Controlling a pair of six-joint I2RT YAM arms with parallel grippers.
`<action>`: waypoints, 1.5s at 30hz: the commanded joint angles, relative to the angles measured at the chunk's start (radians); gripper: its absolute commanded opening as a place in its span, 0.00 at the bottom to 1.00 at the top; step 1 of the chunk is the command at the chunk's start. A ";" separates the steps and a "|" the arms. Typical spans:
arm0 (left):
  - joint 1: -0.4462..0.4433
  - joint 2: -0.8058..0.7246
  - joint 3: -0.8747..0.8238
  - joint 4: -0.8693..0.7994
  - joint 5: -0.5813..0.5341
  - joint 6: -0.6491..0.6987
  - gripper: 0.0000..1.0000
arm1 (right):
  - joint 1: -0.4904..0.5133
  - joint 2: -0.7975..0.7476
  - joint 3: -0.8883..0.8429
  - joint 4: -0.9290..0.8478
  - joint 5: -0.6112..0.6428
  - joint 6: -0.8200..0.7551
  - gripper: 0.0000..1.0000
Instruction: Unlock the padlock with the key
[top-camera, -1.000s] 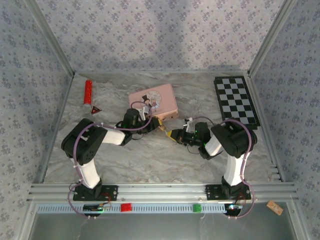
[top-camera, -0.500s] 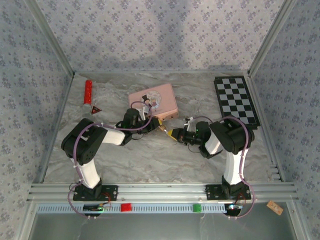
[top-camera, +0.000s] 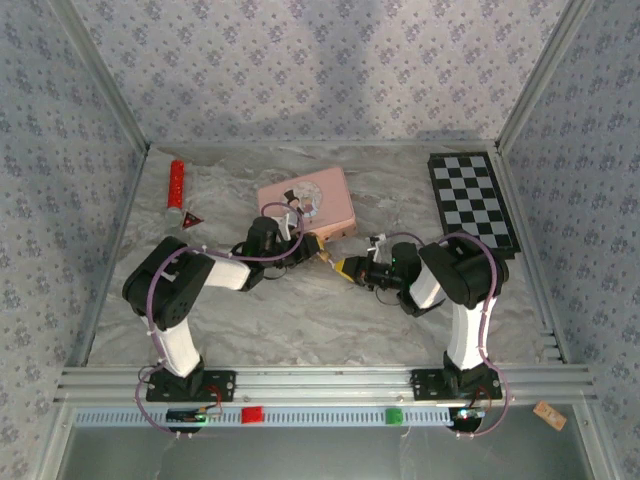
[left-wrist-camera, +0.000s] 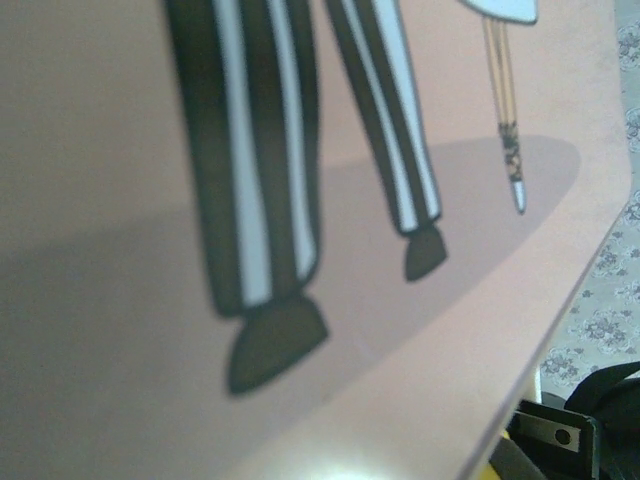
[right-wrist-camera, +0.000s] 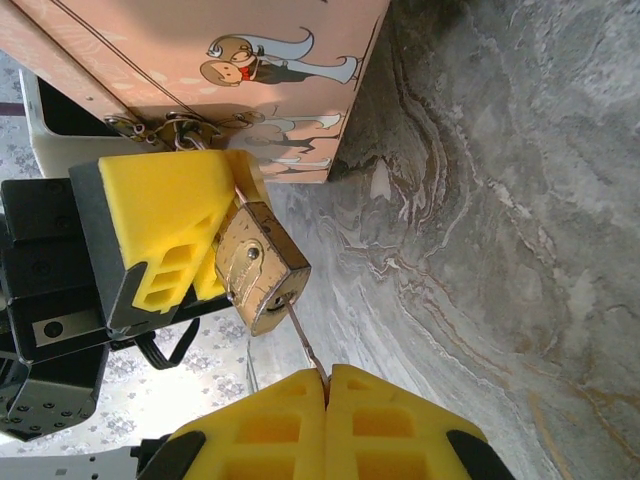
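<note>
The small brass padlock (right-wrist-camera: 262, 270) hangs tilted from the latch ring of the pink tin (right-wrist-camera: 200, 60). My left gripper (top-camera: 315, 245) is slightly open at it, and one of its yellow fingers (right-wrist-camera: 165, 225) lies flat against the lock's side. The thin key (right-wrist-camera: 305, 335) sticks into the keyhole at the lock's lower end. My right gripper (right-wrist-camera: 326, 375) is shut on the key's head, just below the padlock. From above, both grippers meet at the padlock (top-camera: 327, 257), in front of the tin's (top-camera: 306, 205) near right corner. The left wrist view looks closely at the legs of the tin's cartoon figure.
A checkered board (top-camera: 472, 200) lies at the back right. A red tube (top-camera: 177, 183) and a small red triangular piece (top-camera: 190, 216) lie at the back left. Patterned walls close in three sides. Bare marble table (right-wrist-camera: 500, 250) stretches to the right of the padlock.
The right arm's elbow has shifted slightly. Both grippers stay at the padlock, and the tin has not moved.
</note>
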 joint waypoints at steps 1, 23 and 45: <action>-0.023 0.012 0.001 -0.004 0.142 -0.091 0.18 | 0.015 -0.020 0.046 0.050 0.017 0.012 0.00; -0.039 0.055 0.005 -0.019 0.113 -0.092 0.29 | 0.035 -0.017 0.045 0.051 0.031 0.002 0.00; -0.054 0.082 0.010 -0.021 0.096 -0.091 0.12 | 0.040 -0.016 0.019 0.050 0.063 0.011 0.00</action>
